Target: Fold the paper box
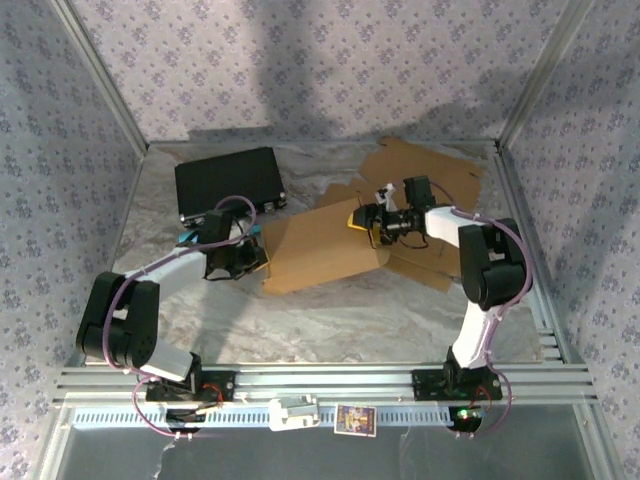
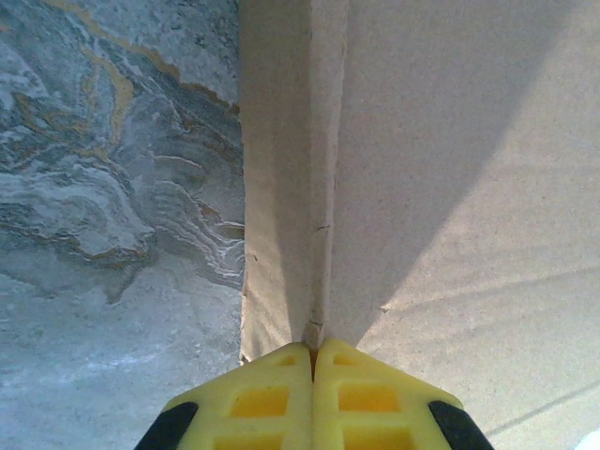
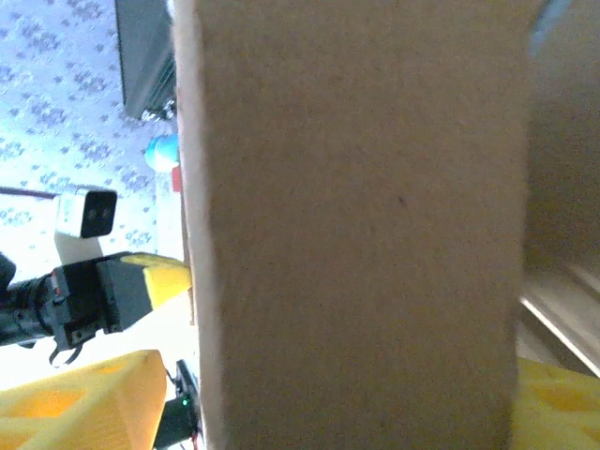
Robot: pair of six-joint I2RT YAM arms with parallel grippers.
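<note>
Lying partly flattened at the centre of the top frame, the paper box (image 1: 320, 250) runs its long axis from lower left to upper right across the bench (image 1: 330, 320). At its left end you see the left claw (image 1: 255, 258) closed tight on a folded edge, the crease running straight away from the fingertips in the left wrist view. At the upper right end the right claw (image 1: 365, 218) stands wide, its yellow fingers (image 3: 80, 403) either side of a raised panel; whether they press it you cannot tell. Each arm meets its own end, so the next fold probably turns on that right-hand panel. A black case (image 1: 228, 183) lies at upper left.
</note>
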